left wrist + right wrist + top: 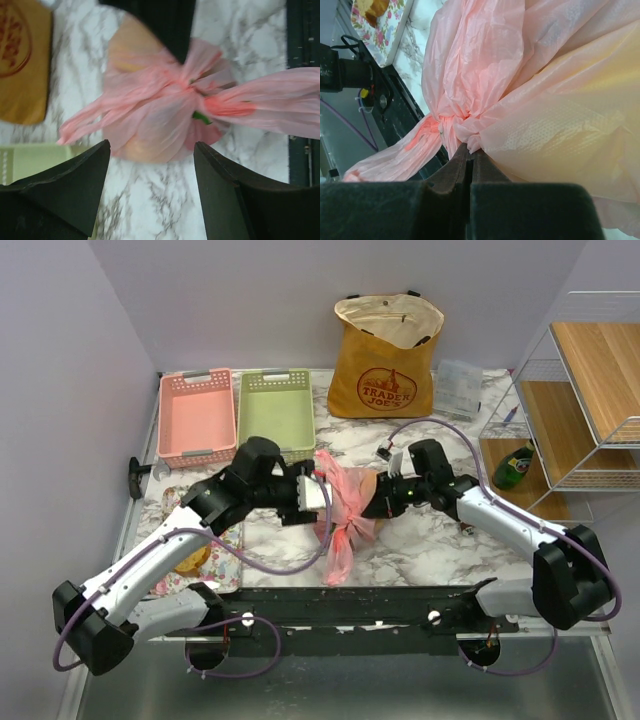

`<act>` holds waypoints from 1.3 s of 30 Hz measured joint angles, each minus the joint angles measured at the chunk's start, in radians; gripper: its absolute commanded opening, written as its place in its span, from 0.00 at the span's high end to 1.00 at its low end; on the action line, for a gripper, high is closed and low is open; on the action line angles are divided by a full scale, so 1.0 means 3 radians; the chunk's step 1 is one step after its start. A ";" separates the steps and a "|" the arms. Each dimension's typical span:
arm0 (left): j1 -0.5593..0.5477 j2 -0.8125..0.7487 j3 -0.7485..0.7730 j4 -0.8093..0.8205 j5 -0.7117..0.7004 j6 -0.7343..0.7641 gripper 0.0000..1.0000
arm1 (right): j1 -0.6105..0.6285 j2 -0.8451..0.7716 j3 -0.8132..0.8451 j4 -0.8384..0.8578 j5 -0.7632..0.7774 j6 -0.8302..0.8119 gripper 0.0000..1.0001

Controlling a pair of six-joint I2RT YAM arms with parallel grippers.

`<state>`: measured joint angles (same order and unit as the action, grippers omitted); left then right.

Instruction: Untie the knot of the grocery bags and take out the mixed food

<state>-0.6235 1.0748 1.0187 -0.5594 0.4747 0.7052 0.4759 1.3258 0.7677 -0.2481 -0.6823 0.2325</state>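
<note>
**Pink plastic bag [350,502] tied shut at mid-table, between your two grippers**

The pink plastic bag lies on the marble table [440,540], about the centre. Its knot [445,124] sits on the near side, and a loose tail [338,562] trails toward the near edge. Through the thin film you can make out only an orange-tan tint and a green sliver [201,118]. What the items are cannot be told.

Your right gripper [470,150] comes in from the right with its jaws pressed together, pinching a small fold of film just beside the knot. Your left gripper [150,165] is at the bag's left with its jaws spread. The bag sits just beyond its fingertips [80,175], not between them.

Far behind the bag, the mustard-yellow tote [387,365] stands upright at the back wall with its mouth open; only pale lining shows inside. To the tote's left, the green basket [275,405] and the pink basket [196,418] sit side by side. A clear plastic box [458,388] lies just right of the tote.

At the right edge, a wire shelf rack [580,390] holds a green bottle [514,467] on its lower shelf. At the near left, a floral tray [170,575] carries a bread slice [192,560].

Your left arm crosses over that tray. Both wrists crowd the bag from either side, hiding much of it from the overhead camera.
</note>
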 measured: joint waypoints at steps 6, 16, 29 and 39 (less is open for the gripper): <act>-0.0623 0.0189 -0.0322 0.0338 0.0024 0.0127 0.27 | -0.0023 0.0003 0.0018 -0.0053 -0.0003 -0.0141 0.99; -0.0828 0.1113 -0.0342 0.0776 -0.0454 0.0777 0.96 | -0.0029 0.0018 0.0148 -0.0360 0.0086 -0.0552 0.99; -0.0394 -0.0168 -0.0664 0.0257 -0.0125 0.0778 1.00 | -0.0449 -0.0127 0.0493 -0.1061 0.0516 -0.1425 0.99; 0.0310 -0.0572 -0.1265 -0.0170 -0.0086 0.0978 0.59 | -0.0913 0.0292 0.0759 -0.1353 0.0558 -0.1942 0.65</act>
<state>-0.5304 0.9031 0.6392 -0.6106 0.4488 0.9985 0.2020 1.4136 0.9955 -0.6540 -0.5148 -0.3500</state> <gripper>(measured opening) 0.006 0.040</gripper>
